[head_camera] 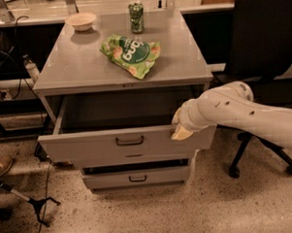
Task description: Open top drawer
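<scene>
The top drawer point(89, 145) of the grey metal cabinet is pulled far out toward me. Its wide flat front has a small dark bar handle point(129, 140) at the centre. The inside that shows is dark and looks empty. My gripper point(179, 131) is at the right part of the drawer front's upper edge, at the end of my white arm point(233, 110) coming in from the right. A lower drawer point(136, 177) stays shut below it.
On the cabinet top point(80, 63) lie a green chip bag point(131, 53), a green can point(136, 17) and a small bowl point(81, 20). A black office chair point(264, 45) stands to the right. Cables and a tripod leg point(28, 201) lie on the floor at left.
</scene>
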### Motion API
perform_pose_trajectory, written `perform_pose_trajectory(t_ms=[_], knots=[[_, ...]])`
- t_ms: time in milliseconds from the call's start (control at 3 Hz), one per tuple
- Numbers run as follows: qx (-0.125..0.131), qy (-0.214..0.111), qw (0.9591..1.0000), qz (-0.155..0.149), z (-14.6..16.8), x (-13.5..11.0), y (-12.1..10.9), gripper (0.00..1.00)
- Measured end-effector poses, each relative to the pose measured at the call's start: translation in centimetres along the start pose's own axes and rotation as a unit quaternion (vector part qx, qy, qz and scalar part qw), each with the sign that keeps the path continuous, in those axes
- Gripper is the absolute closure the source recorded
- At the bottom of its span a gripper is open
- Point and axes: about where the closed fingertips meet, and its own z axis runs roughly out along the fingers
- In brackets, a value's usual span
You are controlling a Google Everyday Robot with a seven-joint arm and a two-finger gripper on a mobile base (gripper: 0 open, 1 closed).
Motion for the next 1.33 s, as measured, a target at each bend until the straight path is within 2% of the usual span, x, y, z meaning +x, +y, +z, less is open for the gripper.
perform_pose_trajectory(t_ms=[333,667,1000,1333], knots=[[0.000,0.000,1.0000,0.000,0.0,0.0,0.0,1.00],[-0.020,-0.010,0.9994,0.026,-2.1,1.4,2.9,1.00],[-0.020,-0.010,0.9994,0.026,-2.1,1.4,2.9,1.00],[-0.032,-0.012,0.9986,0.041,-3.3,2.1,4.3,0.98]])
